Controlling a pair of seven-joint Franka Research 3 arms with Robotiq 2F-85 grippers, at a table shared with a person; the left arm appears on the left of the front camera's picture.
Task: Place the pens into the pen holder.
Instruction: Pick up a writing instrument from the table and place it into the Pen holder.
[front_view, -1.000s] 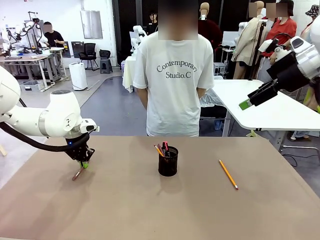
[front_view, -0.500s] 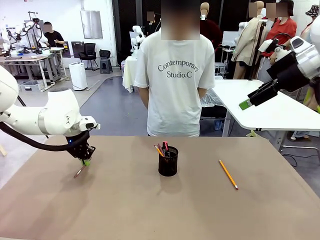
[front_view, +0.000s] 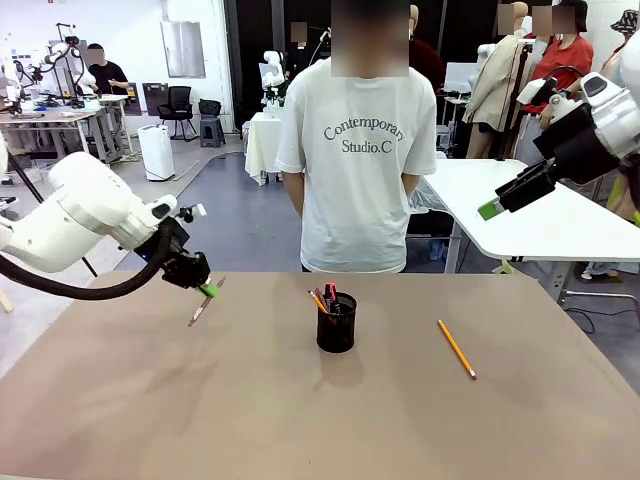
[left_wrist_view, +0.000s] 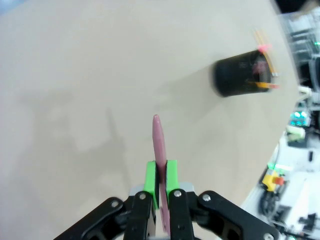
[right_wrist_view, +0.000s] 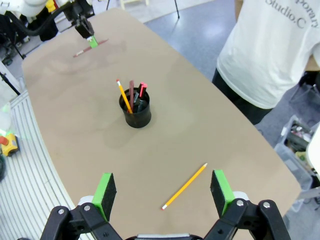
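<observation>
Pen holder (front_view: 336, 322) sits in the middle of the table (front_view: 300, 430), a touch nearer the far edge, with three pens (front_view: 322, 298) standing in it. Right of it, well apart, a pencil (front_view: 456, 348) lies flat, slanting toward the near right corner. Over the far left part, the left gripper (front_view: 209, 291) pinches a tilted pen (front_view: 200, 311), seemingly clear of the surface. A person (front_view: 360, 150) stands behind the far edge.

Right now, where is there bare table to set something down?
Bare: the near strip of the table, and the stretch between the pen holder and the yellow pencil. Crowded: far left, where the left pincer holds a pink pen above it.
</observation>
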